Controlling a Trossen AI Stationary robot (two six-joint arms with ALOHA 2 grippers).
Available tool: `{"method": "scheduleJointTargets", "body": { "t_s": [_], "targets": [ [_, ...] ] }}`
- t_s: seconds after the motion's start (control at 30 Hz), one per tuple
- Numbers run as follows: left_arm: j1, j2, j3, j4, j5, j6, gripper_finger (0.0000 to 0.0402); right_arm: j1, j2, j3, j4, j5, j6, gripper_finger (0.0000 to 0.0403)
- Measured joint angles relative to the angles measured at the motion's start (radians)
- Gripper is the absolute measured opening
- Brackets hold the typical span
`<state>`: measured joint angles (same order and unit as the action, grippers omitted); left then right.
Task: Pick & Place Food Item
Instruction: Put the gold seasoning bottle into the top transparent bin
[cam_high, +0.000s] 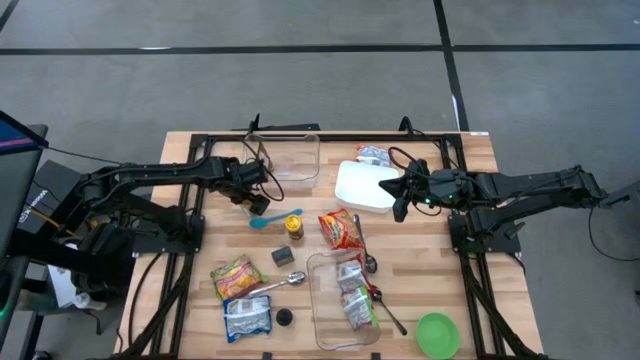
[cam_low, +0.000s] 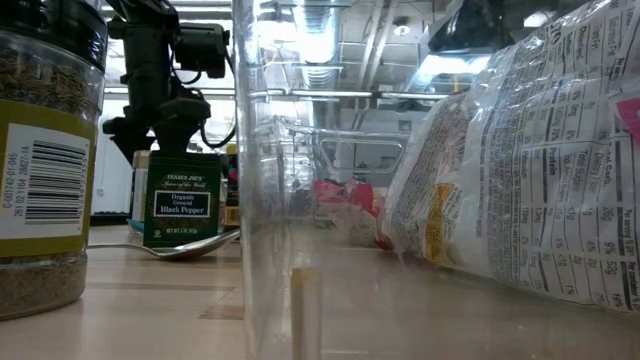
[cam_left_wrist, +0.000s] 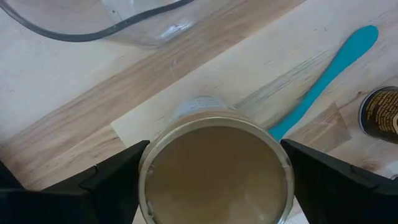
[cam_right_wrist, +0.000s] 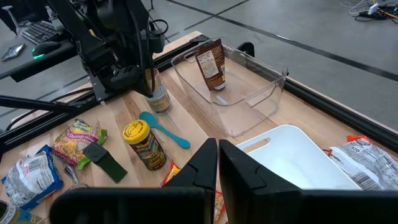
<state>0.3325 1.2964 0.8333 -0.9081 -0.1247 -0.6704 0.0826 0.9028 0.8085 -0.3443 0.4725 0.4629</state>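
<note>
— Cans first: where does the food item sit relative to the left gripper (cam_high: 250, 195)?

— Right between its fingers. In the left wrist view the round can (cam_left_wrist: 216, 168) fills the lower middle of the frame, with one dark finger (cam_left_wrist: 112, 180) at its left edge and the other at its right. The jaws stand wide around it; whether the pads already press the can's wall I cannot tell.

— And in the high view?

— Left of centre, just below the clear bin (cam_high: 290, 155) at the upper middle of the table. The blue spoon (cam_high: 268, 220) lies just down and right of the gripper, and a yellow-lidded jar (cam_high: 293, 226) sits beside the spoon's end.

— Does the can have a long axis to worry about?

— It stands upright, axis vertical, so the fingers straddle its round side. My reading is that the next move needs only a squeeze and a straight lift, since the can is centred in the gap.

— Which arm is nearer?

— The left, plainly. The right gripper (cam_high: 400, 192) hangs with its fingers closed on nothing over the right edge of the white tray (cam_high: 360, 190), well apart from the can.

— Where might it go?

— Probably the clear bin, just above the can in the high view; that is a guess.
</note>
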Motion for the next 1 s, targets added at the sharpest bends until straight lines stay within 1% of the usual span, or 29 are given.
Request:
{"method": "scheduleJointTargets", "body": {
  "t_s": [0.3,0.4,1.0],
  "targets": [
    [0.0,0.0,0.0,0.0,-0.001,0.0,0.0297,0.0,0.0,0.0,0.0,0.0,0.0,0.0011],
    [0.0,0.0,0.0,-0.001,-0.002,0.0,0.0288,0.0,0.0,0.0,0.0,0.0,0.0,0.0011],
    [0.0,0.0,0.0,0.0,-0.002,0.0,0.029,0.0,0.0,0.0,0.0,0.0,0.0,0.0011]
  ]
}}
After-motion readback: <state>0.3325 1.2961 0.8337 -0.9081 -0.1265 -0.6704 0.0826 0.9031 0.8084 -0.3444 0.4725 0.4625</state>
